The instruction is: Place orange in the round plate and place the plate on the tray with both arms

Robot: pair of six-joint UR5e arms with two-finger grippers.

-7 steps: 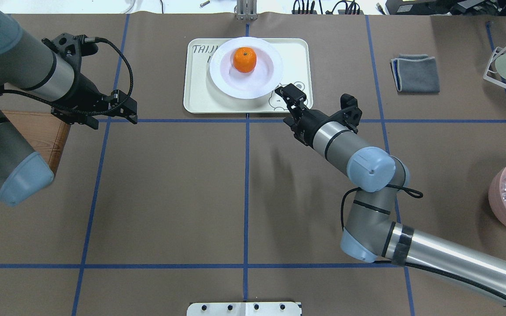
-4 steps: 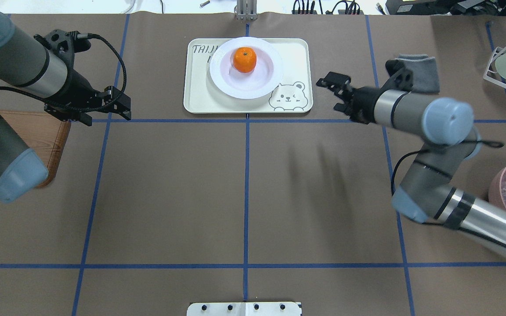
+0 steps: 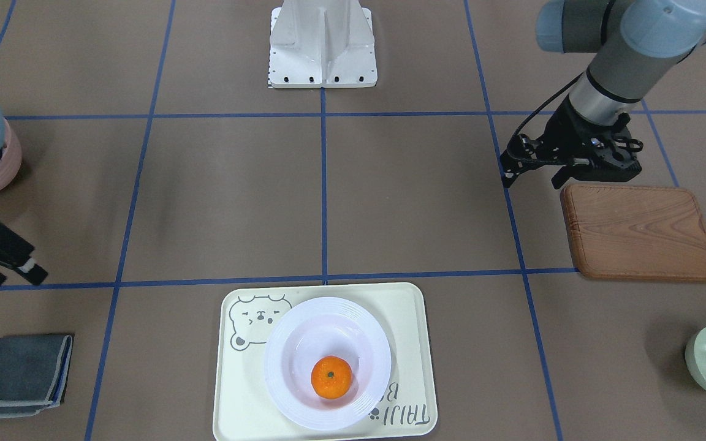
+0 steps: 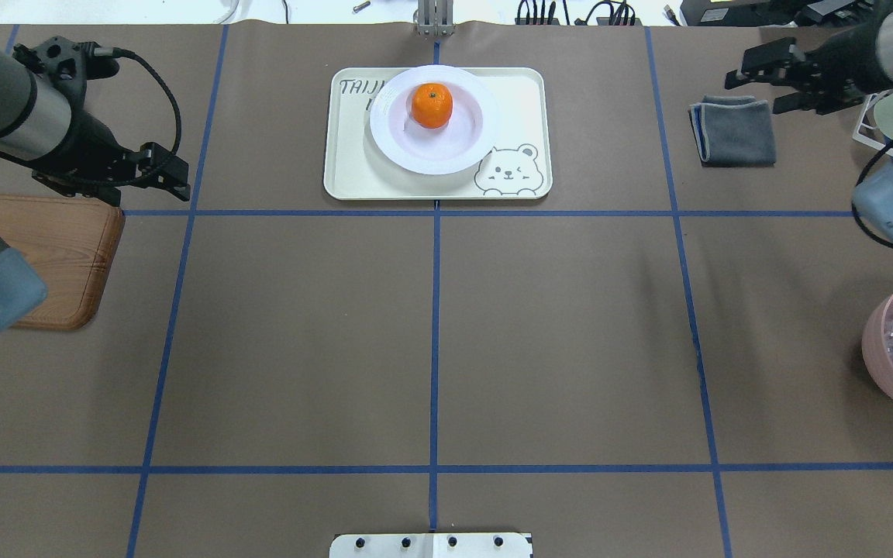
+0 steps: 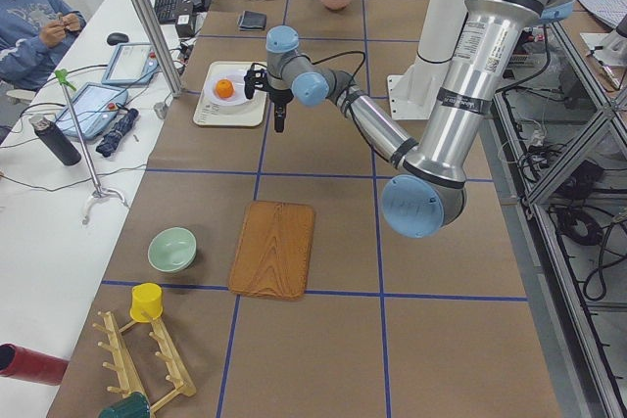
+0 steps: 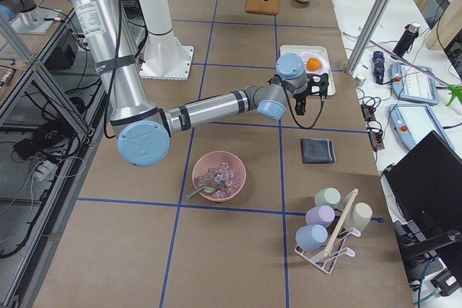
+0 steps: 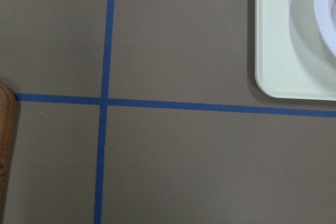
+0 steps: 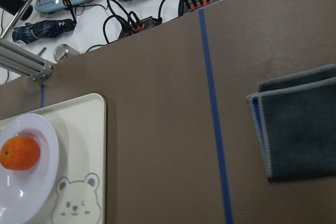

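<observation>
Both grippers have pulled back to the sides. The left gripper (image 3: 531,177) and right gripper (image 4: 753,91) are spread open, holding nothing. The far tray (image 4: 353,174) holds the round plate (image 4: 446,151), with the orange (image 4: 432,105) inside. The job looks finished.

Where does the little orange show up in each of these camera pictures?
Front-facing: the orange is bottom centre, in the round plate on the tray.
Overhead: top centre.
Exterior left: upper part, left of centre, small.
Exterior right: upper part, right of centre, small.
Left wrist: not in it.
Right wrist: left edge, low.
Shared landmark: the cream tray, at least a corner of it in every view.
</observation>
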